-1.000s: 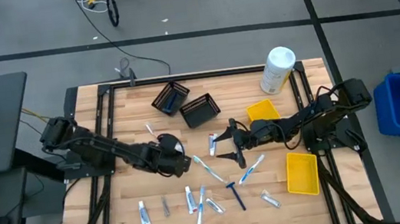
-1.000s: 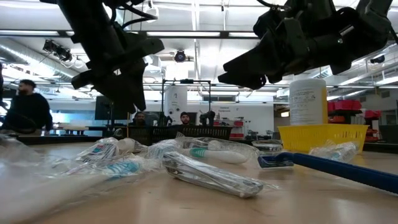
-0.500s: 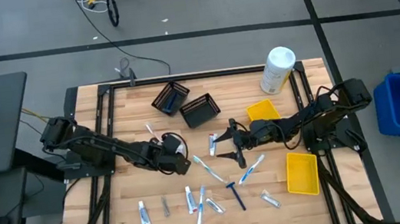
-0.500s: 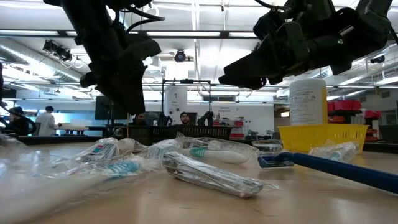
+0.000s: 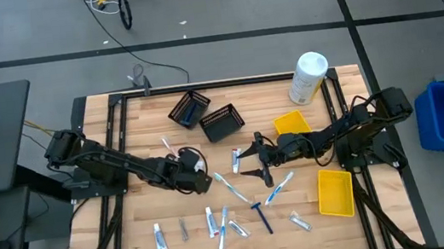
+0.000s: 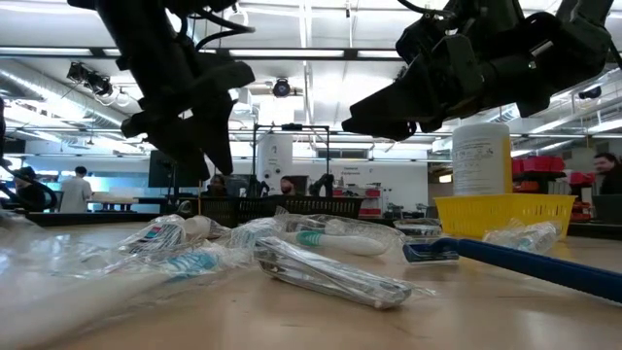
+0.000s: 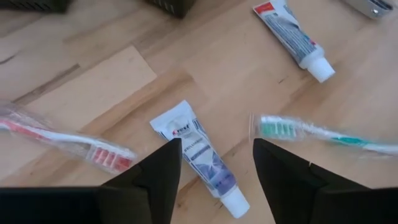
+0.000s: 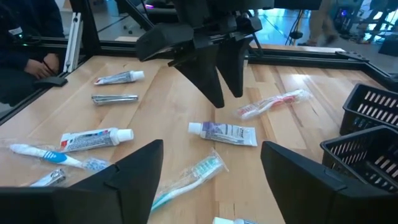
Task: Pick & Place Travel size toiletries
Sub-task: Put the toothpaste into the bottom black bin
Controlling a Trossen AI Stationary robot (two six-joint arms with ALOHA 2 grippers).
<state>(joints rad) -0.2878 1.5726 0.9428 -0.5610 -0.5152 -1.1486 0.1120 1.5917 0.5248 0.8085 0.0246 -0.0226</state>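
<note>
Small toiletries lie scattered over the wooden table's middle and near part. My left gripper [image 5: 202, 179] [image 7: 216, 146] hangs open above a white toothpaste tube [image 7: 200, 157], one finger on either side and clear of it. In the right wrist view this tube [image 8: 224, 132] lies flat under the left gripper [image 8: 214, 59]. Beside it lie a red toothbrush [image 7: 68, 140] and a green toothbrush [image 7: 323, 134] in wrappers. My right gripper [image 5: 243, 165] [image 8: 211, 147] hovers open just right of there, above the table, near another tube [image 5: 235, 159]. A dark blue razor [image 5: 261, 216] lies nearer.
Two black mesh baskets [image 5: 190, 109] [image 5: 222, 123] stand at the far middle. Two yellow bins [image 5: 291, 124] [image 5: 335, 193] sit on the right and a big white canister [image 5: 309, 77] at the far right corner. More tubes [image 5: 159, 237] and silver pieces [image 5: 300, 221] line the near edge.
My left gripper has opened a little wider. It stays open. The right arm and the toiletries have kept still.
</note>
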